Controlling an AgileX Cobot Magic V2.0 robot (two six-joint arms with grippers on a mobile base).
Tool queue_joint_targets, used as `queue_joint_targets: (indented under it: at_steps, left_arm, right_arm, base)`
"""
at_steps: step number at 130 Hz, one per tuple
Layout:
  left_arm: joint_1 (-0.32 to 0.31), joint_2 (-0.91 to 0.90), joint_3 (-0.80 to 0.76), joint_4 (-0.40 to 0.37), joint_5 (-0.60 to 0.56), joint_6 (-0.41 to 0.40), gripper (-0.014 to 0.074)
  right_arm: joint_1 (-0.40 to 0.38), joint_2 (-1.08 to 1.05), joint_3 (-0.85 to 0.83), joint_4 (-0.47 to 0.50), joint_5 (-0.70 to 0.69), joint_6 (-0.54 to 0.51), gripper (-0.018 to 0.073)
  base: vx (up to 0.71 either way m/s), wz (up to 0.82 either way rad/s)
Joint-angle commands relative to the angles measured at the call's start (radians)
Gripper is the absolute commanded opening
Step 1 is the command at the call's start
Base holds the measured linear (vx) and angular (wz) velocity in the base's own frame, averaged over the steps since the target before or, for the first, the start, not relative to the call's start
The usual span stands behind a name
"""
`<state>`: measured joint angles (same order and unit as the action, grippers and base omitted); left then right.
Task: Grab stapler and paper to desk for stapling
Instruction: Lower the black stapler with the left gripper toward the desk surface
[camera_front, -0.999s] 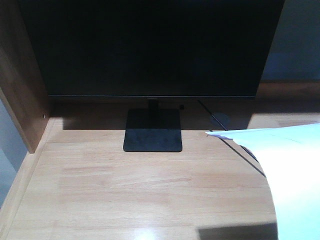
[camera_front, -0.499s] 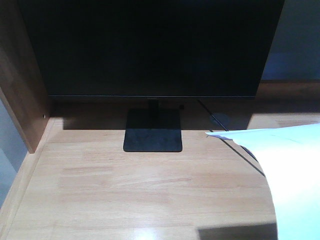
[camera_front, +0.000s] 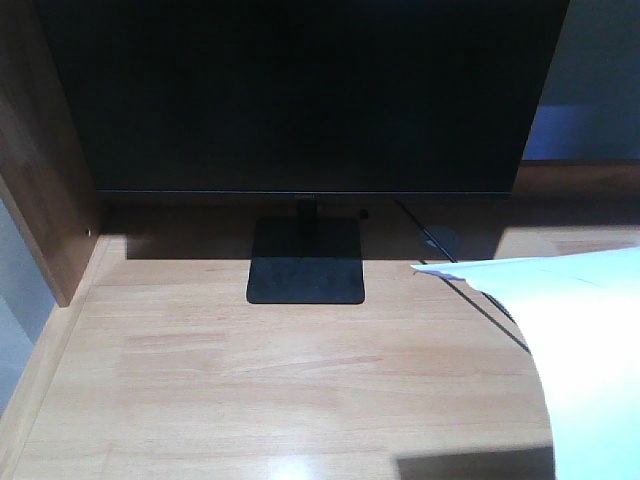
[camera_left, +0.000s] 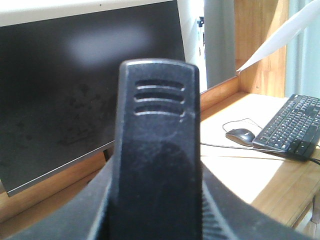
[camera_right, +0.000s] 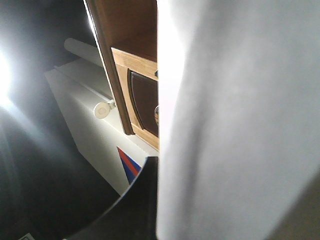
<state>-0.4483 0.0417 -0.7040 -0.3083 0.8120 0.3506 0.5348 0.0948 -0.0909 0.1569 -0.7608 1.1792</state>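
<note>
The black stapler (camera_left: 157, 150) fills the left wrist view, standing between the two fingers of my left gripper (camera_left: 157, 200), which is shut on it; its orange-red patch is not visible. The white paper (camera_front: 580, 340) hangs curved in the air over the right side of the desk (camera_front: 250, 380). Its corner also shows in the left wrist view (camera_left: 280, 35). In the right wrist view the paper (camera_right: 240, 125) covers the right half, and my right gripper (camera_right: 162, 205) is shut on it, with one dark finger (camera_right: 135, 210) showing beside the sheet. Neither gripper shows in the front view.
A black monitor (camera_front: 300, 90) on a flat stand (camera_front: 305, 262) stands at the back of the desk. A brown side panel (camera_front: 40, 170) bounds the left. A black keyboard (camera_left: 292, 127) and mouse (camera_left: 241, 136) with cables lie further right.
</note>
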Motion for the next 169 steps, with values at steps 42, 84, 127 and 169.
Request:
queue_joint_targets:
  at_steps: [42,84,127,169]
  left_arm:
    - [0.001,0.022,-0.024,-0.025,-0.145,0.0,-0.0006]
    - [0.001,0.219,-0.024,-0.024,-0.294,0.059,-0.0006]
    - [0.001,0.604,-0.024,-0.327,-0.468,0.476,-0.0006]
    - [0.013,0.867,-0.024,-0.796,-0.456,1.13,-0.0006]
  right_arm:
    - [-0.006,0.012,-0.028,-0.02,-0.046,-0.015,-0.0006]
    - [-0.006,0.012,-0.028,-0.02,-0.046,-0.015,-0.0006]
    - [-0.006,0.012,-0.028,-0.02,-0.046,-0.015,-0.0006]
    - [-0.006,0.012,-0.028,-0.02,-0.046,-0.015,-0.0006]
  base:
    - [0.0,0.0]
    - [0.0,0.0]
    - [0.0,0.0]
    - [0.0,0.0]
